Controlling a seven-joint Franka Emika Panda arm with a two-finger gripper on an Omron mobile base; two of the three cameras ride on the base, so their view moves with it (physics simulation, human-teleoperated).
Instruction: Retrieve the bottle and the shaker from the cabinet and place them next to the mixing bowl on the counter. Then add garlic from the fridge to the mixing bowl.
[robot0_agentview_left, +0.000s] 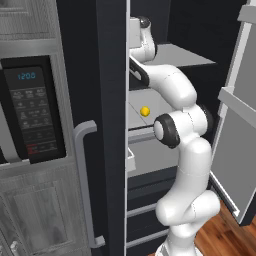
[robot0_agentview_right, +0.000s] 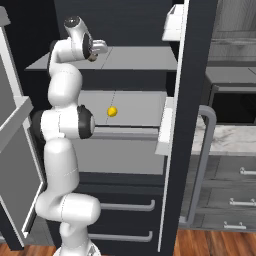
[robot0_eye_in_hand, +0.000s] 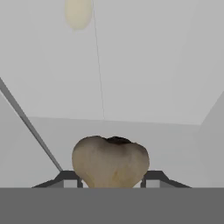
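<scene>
In the hand view the garlic (robot0_eye_in_hand: 110, 162), a pale tan lump with a dark top, sits on a pale grey shelf (robot0_eye_in_hand: 144, 78) inside the fridge (robot0_agentview_right: 192, 75). My gripper (robot0_eye_in_hand: 111, 179) has a dark finger tip pressed against each side of it. From the right base view the arm reaches up onto the upper fridge shelf (robot0_agentview_right: 140, 57), with the gripper (robot0_agentview_right: 102, 47) low over it. The left base view shows the hand (robot0_agentview_left: 142, 27) just past the edge of the black fridge door (robot0_agentview_left: 112, 100). A strip of the marble counter (robot0_agentview_right: 225, 137) lies to the right in the right base view.
A small yellow round fruit (robot0_agentview_right: 112, 111) (robot0_agentview_left: 145, 111) lies on the lower shelf; a pale yellowish blob (robot0_eye_in_hand: 78, 13) shows far off in the hand view. Open fridge doors flank the arm on both sides (robot0_agentview_left: 235, 125). A microwave (robot0_agentview_left: 32, 110) sits to the left.
</scene>
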